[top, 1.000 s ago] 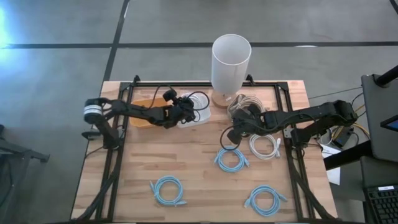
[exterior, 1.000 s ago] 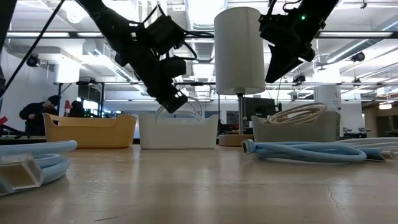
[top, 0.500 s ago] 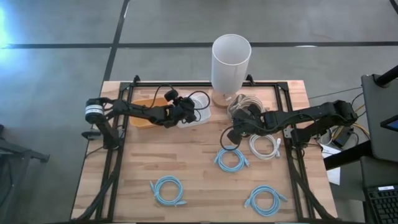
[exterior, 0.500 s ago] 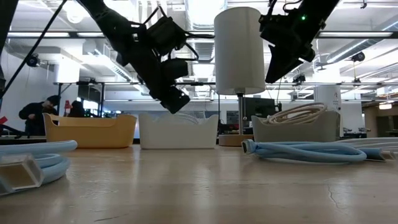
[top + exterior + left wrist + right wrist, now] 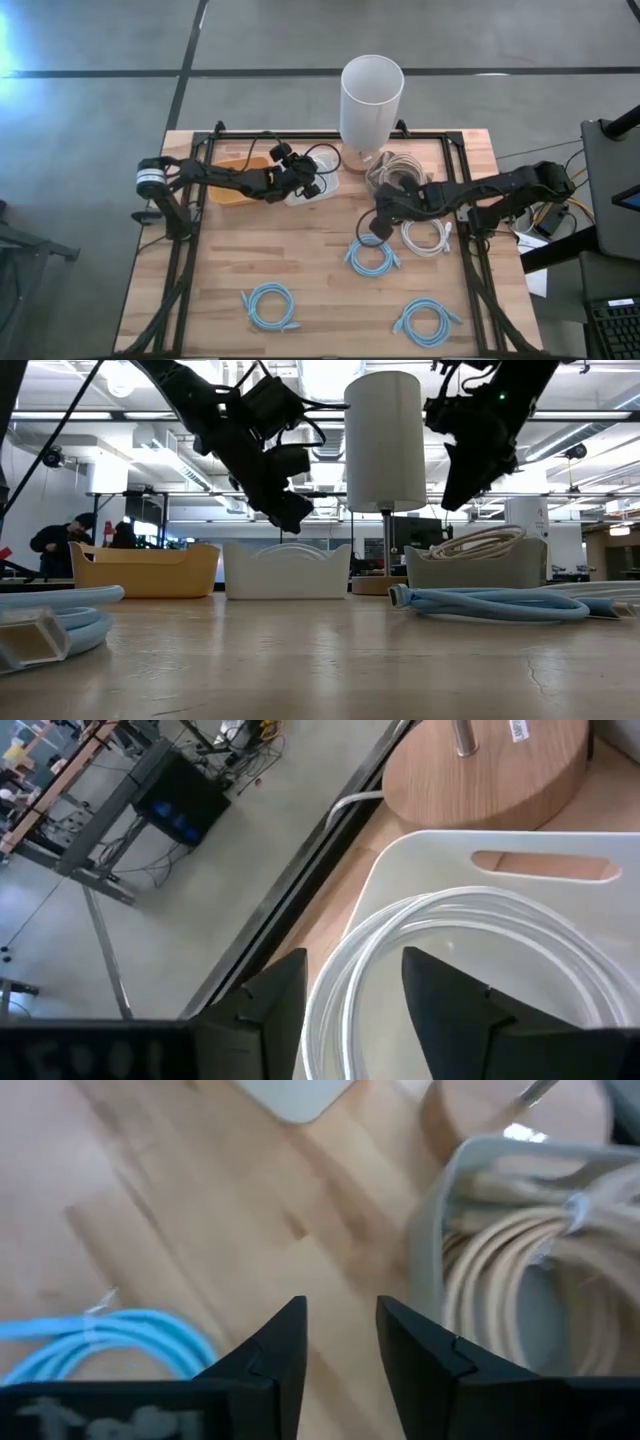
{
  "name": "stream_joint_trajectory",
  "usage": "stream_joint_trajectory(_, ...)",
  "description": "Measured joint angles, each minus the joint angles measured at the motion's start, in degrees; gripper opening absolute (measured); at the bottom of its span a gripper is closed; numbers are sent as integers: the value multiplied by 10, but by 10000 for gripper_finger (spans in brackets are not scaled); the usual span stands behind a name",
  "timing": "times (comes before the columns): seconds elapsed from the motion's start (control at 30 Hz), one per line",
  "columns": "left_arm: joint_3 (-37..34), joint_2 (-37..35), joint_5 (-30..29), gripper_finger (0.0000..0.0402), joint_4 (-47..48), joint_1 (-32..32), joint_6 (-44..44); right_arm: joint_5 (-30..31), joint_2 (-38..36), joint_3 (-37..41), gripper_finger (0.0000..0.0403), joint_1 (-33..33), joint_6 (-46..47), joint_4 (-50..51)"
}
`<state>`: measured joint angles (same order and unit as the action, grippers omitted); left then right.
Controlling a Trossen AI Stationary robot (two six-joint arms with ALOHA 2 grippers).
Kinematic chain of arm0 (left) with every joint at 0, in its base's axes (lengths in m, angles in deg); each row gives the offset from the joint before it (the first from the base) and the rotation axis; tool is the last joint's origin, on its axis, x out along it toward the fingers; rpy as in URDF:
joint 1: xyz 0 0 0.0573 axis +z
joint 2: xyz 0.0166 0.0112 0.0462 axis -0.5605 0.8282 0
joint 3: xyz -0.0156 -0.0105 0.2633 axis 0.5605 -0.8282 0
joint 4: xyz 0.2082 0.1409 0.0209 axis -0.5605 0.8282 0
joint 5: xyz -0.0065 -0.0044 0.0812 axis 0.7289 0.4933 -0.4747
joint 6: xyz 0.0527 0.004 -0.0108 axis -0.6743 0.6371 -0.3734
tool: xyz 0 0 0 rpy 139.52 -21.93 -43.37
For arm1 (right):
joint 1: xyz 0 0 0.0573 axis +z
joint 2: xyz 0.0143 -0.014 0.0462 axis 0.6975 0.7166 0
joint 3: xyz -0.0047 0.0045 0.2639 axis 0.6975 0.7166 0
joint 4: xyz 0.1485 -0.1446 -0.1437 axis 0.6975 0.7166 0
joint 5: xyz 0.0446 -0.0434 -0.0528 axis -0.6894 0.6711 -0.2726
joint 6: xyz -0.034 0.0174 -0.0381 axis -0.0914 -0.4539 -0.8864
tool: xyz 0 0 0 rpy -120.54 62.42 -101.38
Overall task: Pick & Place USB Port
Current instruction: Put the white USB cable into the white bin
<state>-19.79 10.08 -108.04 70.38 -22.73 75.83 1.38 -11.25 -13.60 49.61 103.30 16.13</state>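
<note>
Since the earlier frame the left end effector (image 5: 312, 184) is being seen almost unmoved over the white bin (image 5: 318, 191) in the low view, while the right end effector (image 5: 378, 222) is being brought down and forward, toward the nearest blue cable coil (image 5: 372, 256). Both end effectors are being held slightly apart with nothing between the fingers (image 5: 455, 1005), as is shown in the wrist views.

The white cable (image 5: 470, 935), coiled in a flat ring, is lying inside the white bin; as a coil it is not showing a clear long axis, and its plug ends are not being seen, so the direction cannot be told. The left end effector is hovering just above this coil.

A beige cable coil (image 5: 520, 1285) is lying in the grey bin (image 5: 395, 168), behind the right end effector. A loose white coil (image 5: 427, 236) is lying on the tabletop (image 5: 300, 260) just beside the right arm, and two more blue coils (image 5: 270, 305) (image 5: 428, 322) are lying near the front edge. An orange bin (image 5: 228, 178) is standing under the left arm, partly hidden. The tall white cylinder (image 5: 371, 100) on its round wooden base (image 5: 490, 770) is standing between the white and grey bins at the back.
</note>
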Motion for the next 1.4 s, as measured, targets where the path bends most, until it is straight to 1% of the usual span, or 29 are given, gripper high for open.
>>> stream_joint_trajectory(0.03, 1, -2, 10, 177, 1, 0, 0, -6, 0, 0, 125, 4, 11, 3)
stream_joint_trajectory(0.1, 1, -8, 53, 177, 1, 0, 9, -10, 0, 0, 132, 13, 53, 28)
stream_joint_trajectory(0.13, 1, -13, 86, 177, 0, 0, 16, -21, 0, 0, 135, 17, 85, 46)
stream_joint_trajectory(0.23, 1, -25, 189, 177, -1, 0, 31, -79, 0, 1, 143, 28, 184, 99)
stream_joint_trajectory(0.3, 1, -34, 250, 177, -1, 0, 31, -95, 0, 7, 147, 42, 240, 135)
stream_joint_trajectory(0.4, 1, -43, 315, 177, -7, -2, 32, -100, 6, 22, 150, 64, 316, 144)
stream_joint_trajectory(0.47, 2, -43, 341, 177, -13, -4, 32, -110, 13, 35, 150, 76, 364, 143)
stream_joint_trajectory(0.53, 2, -43, 349, 177, -15, -7, 31, -123, 22, 49, 150, 86, 404, 140)
stream_joint_trajectory(0.63, 2, -43, 350, 177, -20, -7, 27, -126, 37, 67, 150, 98, 451, 142)
stream_joint_trajectory(0.8, 2, -42, 350, 177, -18, -7, 26, -125, 63, 84, 144, 99, 499, 129)
stream_joint_trajectory(1.23, 0, -41, 350, 177, -18, -7, 26, -127, 148, 84, 140, 99, 496, 78)
stream_joint_trajectory(1.33, -1, -41, 350, 177, -18, -7, 27, -126, 167, 82, 129, 99, 484, 77)
stream_joint_trajectory(1.4, -1, -41, 350, 177, -18, -7, 27, -137, 174, 80, 113, 97, 467, 73)
